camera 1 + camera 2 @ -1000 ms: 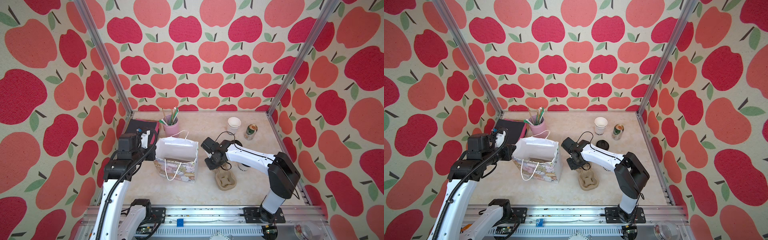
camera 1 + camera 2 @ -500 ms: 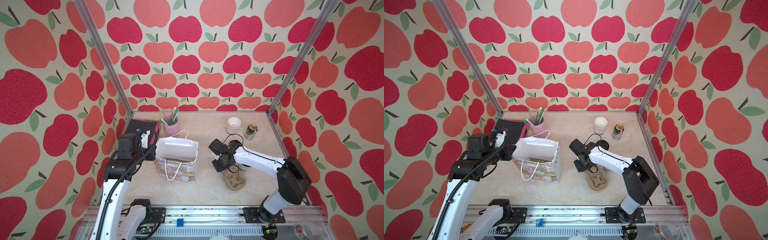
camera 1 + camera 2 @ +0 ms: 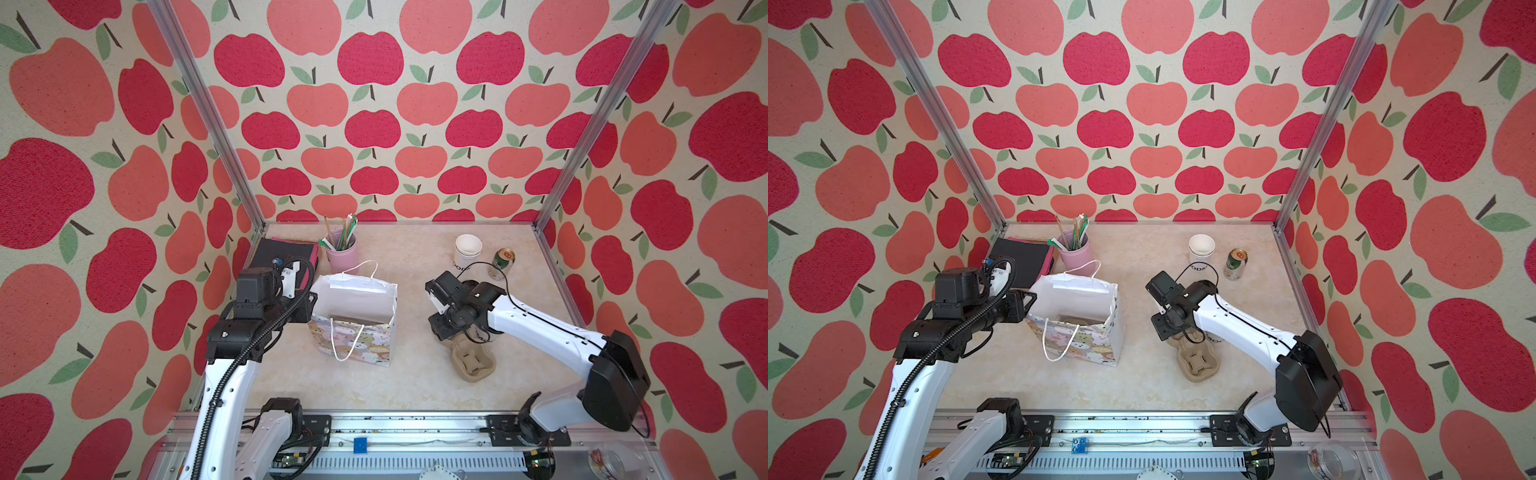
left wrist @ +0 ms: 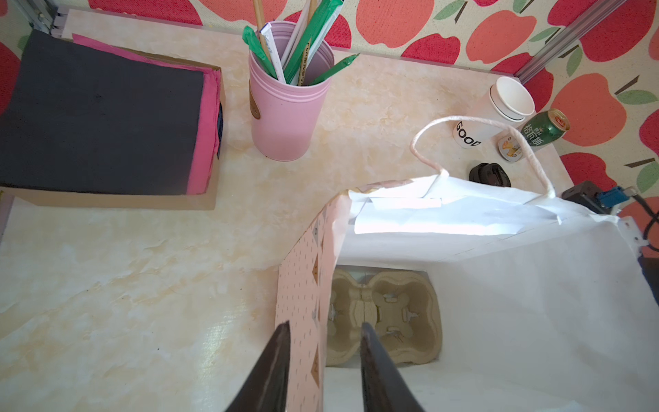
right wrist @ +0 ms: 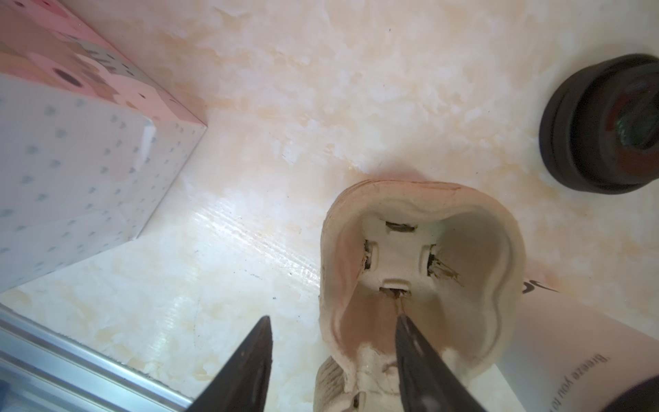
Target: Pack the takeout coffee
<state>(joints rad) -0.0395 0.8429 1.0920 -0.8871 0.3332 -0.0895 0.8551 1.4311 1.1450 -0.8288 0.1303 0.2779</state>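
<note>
Since a second back, the pulp carrier had been dragged off to the right, away from the gift bag, and both jaws had opened up. So the right gripper sat spread astride the carrier's near wall, gripping nothing. Meanwhile the left gripper straddled the bag's side wall with slack around it, probably to keep the mouth open. And the takeout coffee sat on the surface just beside the carrier, mostly hidden under the right arm, not packed yet. Oh, and a second carrier already lay in the bag.
</note>
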